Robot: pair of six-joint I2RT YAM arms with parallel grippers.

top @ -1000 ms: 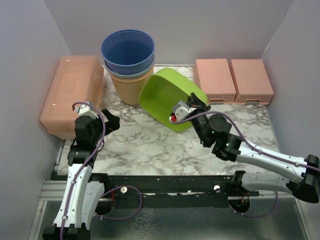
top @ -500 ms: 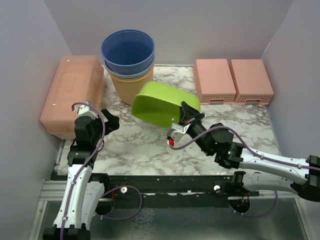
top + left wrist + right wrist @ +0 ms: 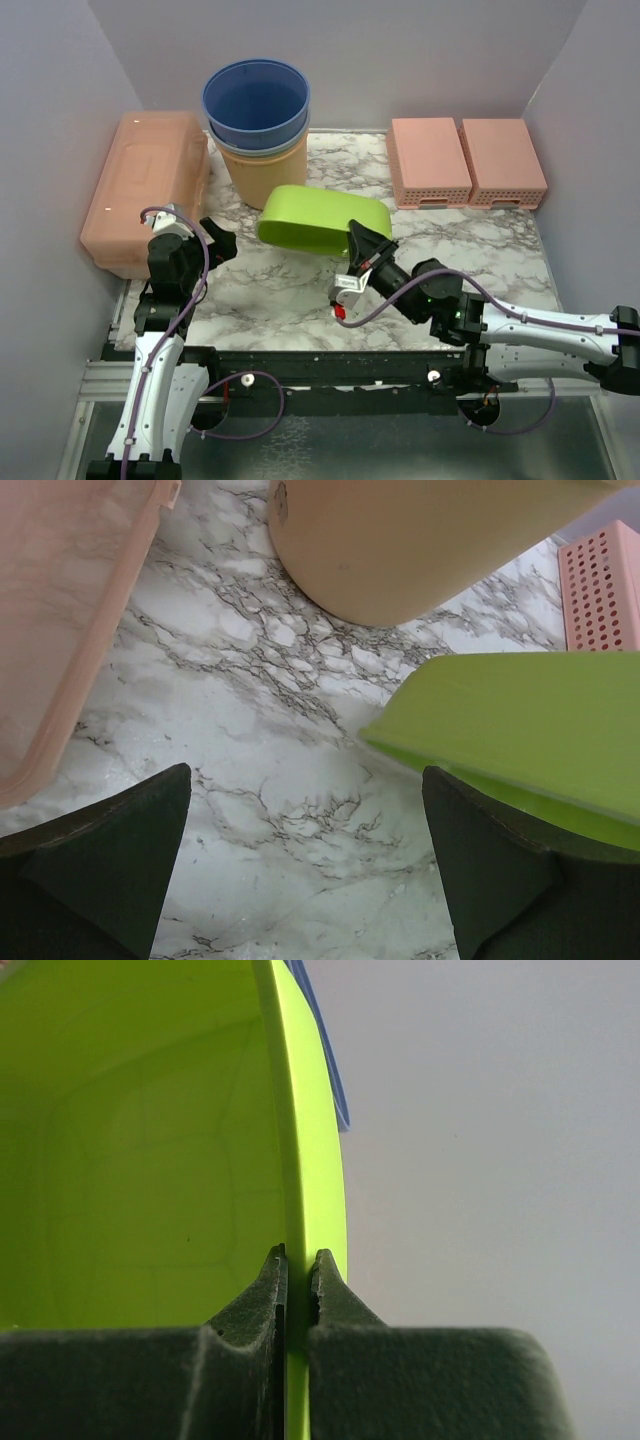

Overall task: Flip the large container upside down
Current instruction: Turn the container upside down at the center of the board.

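Observation:
The large container is a lime green tub [image 3: 320,220], held up on its side over the middle of the marble table. My right gripper [image 3: 362,243] is shut on its near right rim; the right wrist view shows the fingers pinching the green rim [image 3: 300,1200], with the tub's inside to the left. My left gripper [image 3: 218,243] is open and empty, well above the table left of the tub. The left wrist view shows the tub's edge [image 3: 520,730] to the right of the fingers.
A stack of blue and tan buckets [image 3: 258,130] stands right behind the tub. A pink lidded box [image 3: 145,185] lies along the left edge. Two pink perforated crates [image 3: 467,160] sit at the back right. Grey walls close in three sides.
My right gripper has rolled the green tub further over, still on its side, and has moved it left and nearer. The left arm has stayed put.

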